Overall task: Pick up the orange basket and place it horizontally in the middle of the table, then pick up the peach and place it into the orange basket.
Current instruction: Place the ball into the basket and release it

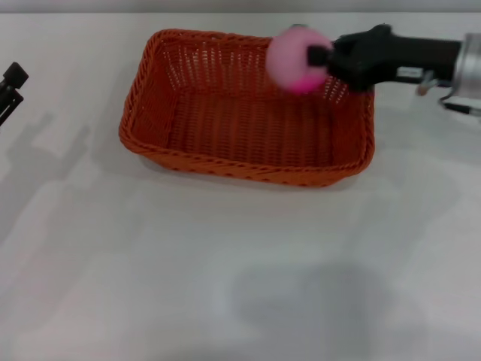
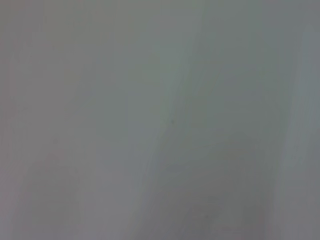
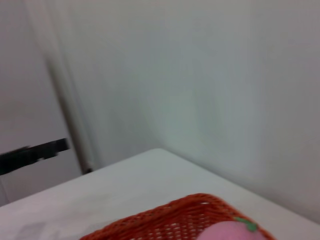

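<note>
I have the right gripper [image 1: 322, 62] clenched on the peach [image 1: 297, 59], its black fingers [image 1: 319, 54] pressed against the fruit's side, holding it in the air over the orange basket's [image 1: 248, 113] far right corner. The basket lies lengthwise across the tabletop [image 1: 240, 271], toward the far edge and roughly midway between the left and right edges, nothing in it. My left gripper [image 1: 10, 86] sits idle at the tabletop's left edge, well apart from the basket; it is open. The right wrist view catches the peach's green stem mark [image 3: 246, 224] above the basket rim [image 3: 170, 212]; the left wrist view shows only blank grey.
</note>
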### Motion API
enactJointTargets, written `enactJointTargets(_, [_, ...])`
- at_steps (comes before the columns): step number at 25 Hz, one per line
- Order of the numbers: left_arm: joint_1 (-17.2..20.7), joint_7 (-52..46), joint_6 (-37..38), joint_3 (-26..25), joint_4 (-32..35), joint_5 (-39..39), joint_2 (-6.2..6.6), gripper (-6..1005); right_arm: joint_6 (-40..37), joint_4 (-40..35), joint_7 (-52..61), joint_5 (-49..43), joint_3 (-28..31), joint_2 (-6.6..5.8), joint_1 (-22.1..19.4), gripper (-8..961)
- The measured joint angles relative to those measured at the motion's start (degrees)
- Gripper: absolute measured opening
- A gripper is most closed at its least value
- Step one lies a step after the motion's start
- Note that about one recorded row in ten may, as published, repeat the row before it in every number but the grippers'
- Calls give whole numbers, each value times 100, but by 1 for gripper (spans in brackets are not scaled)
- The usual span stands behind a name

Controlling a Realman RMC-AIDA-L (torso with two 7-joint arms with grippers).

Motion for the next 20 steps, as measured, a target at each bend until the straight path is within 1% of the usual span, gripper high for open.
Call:
enactJointTargets(3, [0, 70, -19, 13, 0, -98, -7, 716, -163, 652, -517, 133, -37, 4, 235, 55])
enactJointTargets(6, [0, 99, -40, 42, 0, -130, -4, 717, -295, 1069, -800, 139, -108, 10, 432, 85])
enactJointTargets(11, [0, 103, -34, 52, -3, -130, 1, 717, -536, 1220, -942, 149, -443, 51, 487, 134])
enactJointTargets(14, [1, 103, -23, 53, -4, -130, -2, 717, -701, 1366, -1055, 244, -472, 72, 488, 164])
enactJointTargets(19, [12, 103, -27, 54, 3, -128, -9, 717, -737, 1530, -1237, 600, -456, 34, 398, 214])
enactJointTargets(20, [17, 103, -30, 53, 4, -128, -9, 717, -711, 1503, -1237, 624, -437, 20, 362, 282])
